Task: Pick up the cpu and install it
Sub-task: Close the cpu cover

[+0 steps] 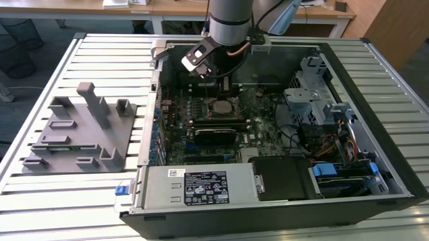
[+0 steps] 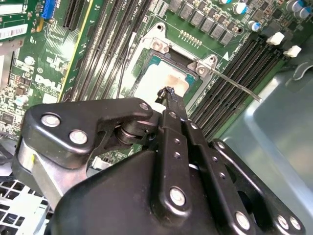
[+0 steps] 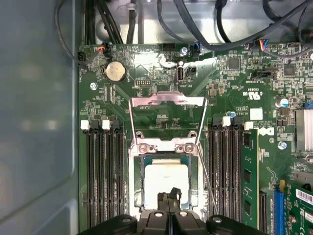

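Observation:
The cpu, a pale silver square, lies flat in the motherboard socket in both wrist views, also cpu. The socket's metal load plate stands swung open, and its thin lever sticks out to one side. My gripper hangs just above the cpu's near edge, its two black fingers pressed together with nothing between them; the same tips show as gripper. In the exterior view the gripper reaches down into the open computer case, above the socket.
Memory slots flank the socket on both sides, with a green card upright in one. Cables run along the case wall. A grey fixture sits at the exterior view's left, a power supply in front, and a drive cage at the right.

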{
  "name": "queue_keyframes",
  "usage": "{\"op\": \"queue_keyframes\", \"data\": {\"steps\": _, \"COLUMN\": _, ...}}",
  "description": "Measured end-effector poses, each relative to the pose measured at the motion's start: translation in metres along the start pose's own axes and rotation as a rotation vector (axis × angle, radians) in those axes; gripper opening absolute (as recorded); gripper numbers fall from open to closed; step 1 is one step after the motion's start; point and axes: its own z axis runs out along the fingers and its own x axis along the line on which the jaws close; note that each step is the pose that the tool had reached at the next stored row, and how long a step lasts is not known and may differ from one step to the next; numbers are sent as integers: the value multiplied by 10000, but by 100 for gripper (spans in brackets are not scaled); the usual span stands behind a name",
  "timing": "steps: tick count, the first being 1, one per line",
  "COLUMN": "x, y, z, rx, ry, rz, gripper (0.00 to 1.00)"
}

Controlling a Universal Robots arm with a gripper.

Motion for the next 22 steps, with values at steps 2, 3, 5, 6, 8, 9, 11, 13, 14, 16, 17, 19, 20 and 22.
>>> {"op": "queue_keyframes", "data": {"steps": 2, "x": 0, "y": 0, "z": -10, "rx": -1, "ry": 27, "rz": 1, "gripper": 11}}
{"op": "queue_keyframes", "data": {"steps": 3, "x": 1, "y": 0, "z": -12, "rx": -2, "ry": 30, "rz": 1, "gripper": 11}}
{"op": "queue_keyframes", "data": {"steps": 5, "x": 0, "y": 0, "z": -25, "rx": 0, "ry": 28, "rz": 1, "gripper": 11}}
{"op": "queue_keyframes", "data": {"steps": 6, "x": 0, "y": 0, "z": -36, "rx": 1, "ry": 27, "rz": 0, "gripper": 11}}
{"op": "queue_keyframes", "data": {"steps": 8, "x": 1, "y": 0, "z": -62, "rx": 0, "ry": 28, "rz": 1, "gripper": 11}}
{"op": "queue_keyframes", "data": {"steps": 9, "x": 1, "y": 0, "z": -76, "rx": 0, "ry": 28, "rz": 1, "gripper": 11}}
{"op": "queue_keyframes", "data": {"steps": 11, "x": 2, "y": 1, "z": -100, "rx": 0, "ry": 29, "rz": 0, "gripper": 11}}
{"op": "queue_keyframes", "data": {"steps": 13, "x": 2, "y": 1, "z": -130, "rx": 0, "ry": 28, "rz": 0, "gripper": 11}}
{"op": "queue_keyframes", "data": {"steps": 14, "x": 3, "y": 1, "z": -145, "rx": 0, "ry": 28, "rz": 0, "gripper": 11}}
{"op": "queue_keyframes", "data": {"steps": 16, "x": 3, "y": 1, "z": -166, "rx": 0, "ry": 28, "rz": 1, "gripper": 11}}
{"op": "queue_keyframes", "data": {"steps": 17, "x": 3, "y": 1, "z": -180, "rx": 0, "ry": 27, "rz": 1, "gripper": 11}}
{"op": "queue_keyframes", "data": {"steps": 19, "x": 4, "y": 1, "z": -216, "rx": 1, "ry": 25, "rz": 1, "gripper": 11}}
{"op": "queue_keyframes", "data": {"steps": 20, "x": 4, "y": 1, "z": -236, "rx": -1, "ry": 26, "rz": 1, "gripper": 11}}
{"op": "queue_keyframes", "data": {"steps": 22, "x": 5, "y": 1, "z": -268, "rx": 1, "ry": 22, "rz": -26, "gripper": 11}}
